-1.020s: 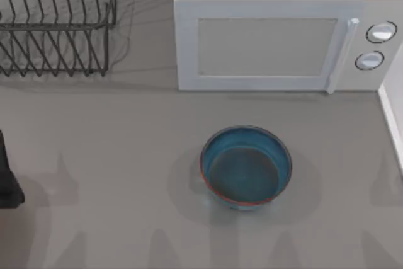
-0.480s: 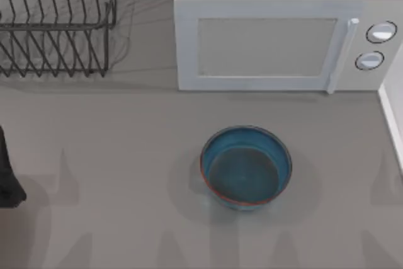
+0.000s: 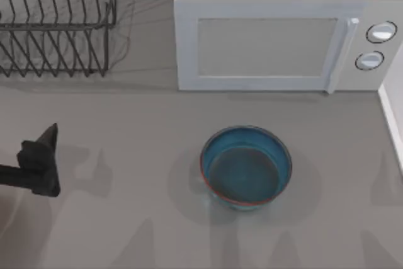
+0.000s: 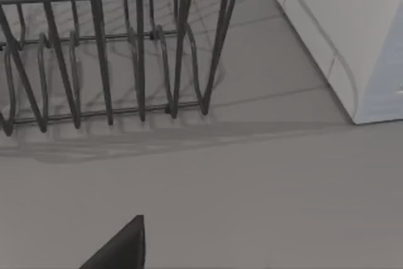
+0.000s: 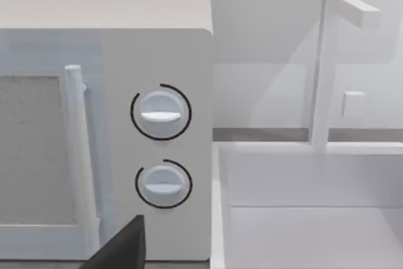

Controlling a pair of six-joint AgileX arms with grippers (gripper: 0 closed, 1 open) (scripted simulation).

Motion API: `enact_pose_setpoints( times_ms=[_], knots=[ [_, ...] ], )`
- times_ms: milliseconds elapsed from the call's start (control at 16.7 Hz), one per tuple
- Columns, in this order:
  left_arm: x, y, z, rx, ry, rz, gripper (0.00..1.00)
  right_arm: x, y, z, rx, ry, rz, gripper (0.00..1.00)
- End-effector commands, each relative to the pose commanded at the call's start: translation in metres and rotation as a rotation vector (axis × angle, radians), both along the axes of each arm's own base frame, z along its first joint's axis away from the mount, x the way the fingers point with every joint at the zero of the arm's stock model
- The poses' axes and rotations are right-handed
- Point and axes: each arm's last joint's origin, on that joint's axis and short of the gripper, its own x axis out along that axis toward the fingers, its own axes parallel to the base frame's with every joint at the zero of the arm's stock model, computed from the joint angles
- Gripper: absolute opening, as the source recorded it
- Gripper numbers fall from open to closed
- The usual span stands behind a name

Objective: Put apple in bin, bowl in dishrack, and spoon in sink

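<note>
The blue bowl with its reddish-brown rim stands upright on the grey counter, in front of the microwave. The dark wire dishrack sits at the back left, and it appears close up as the dishrack in the left wrist view. My left gripper hovers near the left edge, well left of the bowl and in front of the dishrack. The white sink and its faucet lie beside the microwave on the right. A dark part of my right gripper faces them. The apple, spoon and bin are out of view.
A white microwave with two round knobs fills the back middle and right. The sink's white rim runs along the right edge. Open grey counter lies between my left gripper and the bowl.
My left gripper has moved right from the table's left edge, further onto the counter. The bowl has stayed where it was.
</note>
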Motion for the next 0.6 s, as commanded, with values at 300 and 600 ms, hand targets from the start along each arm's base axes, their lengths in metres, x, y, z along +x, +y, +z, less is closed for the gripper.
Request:
enact_pose_setpoints(
  times_ms=[300, 600],
  knots=[
    [0.060, -0.065, 0.035, 0.090, 0.449, -0.162, 1.00, 0.000, 0.000, 0.000, 0.000, 0.000, 0.000, 1.00],
    [0.119, -0.174, 0.026, 0.251, 0.851, -0.213, 1.00, 0.000, 0.000, 0.000, 0.000, 0.000, 0.000, 1.00]
  ],
)
